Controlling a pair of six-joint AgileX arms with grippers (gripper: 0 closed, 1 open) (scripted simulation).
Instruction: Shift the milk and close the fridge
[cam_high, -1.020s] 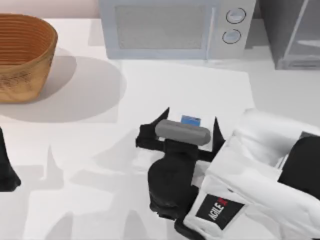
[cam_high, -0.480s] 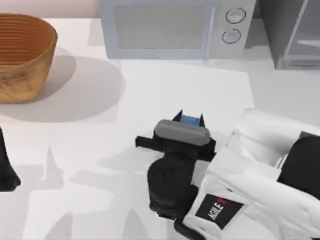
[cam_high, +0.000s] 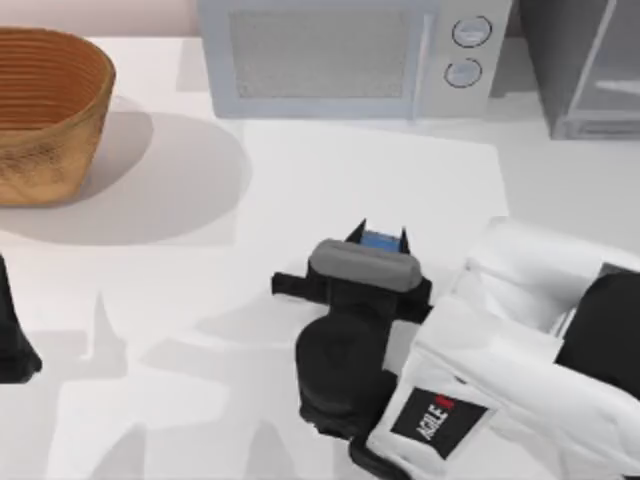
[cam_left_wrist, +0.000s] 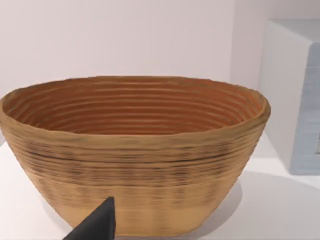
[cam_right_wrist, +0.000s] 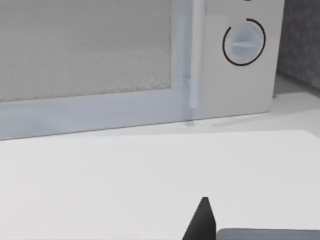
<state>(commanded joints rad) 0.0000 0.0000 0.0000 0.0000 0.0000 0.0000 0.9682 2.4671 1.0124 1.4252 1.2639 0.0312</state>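
Round tan woven basket (cam_left_wrist: 135, 150): coiled, ribbed fibre, rough and matt. Pale boxy microwave (cam_high: 350, 55): smooth plastic-looking casing, grainy matt door panel, two smooth round knobs. Large grey fridge (cam_high: 585, 65): glassy panel with a soft sheen. White desk (cam_high: 300, 180): smooth, matt. Right arm's black end effector (cam_high: 380, 238): matt, plastic-like; arm shell glossy white.
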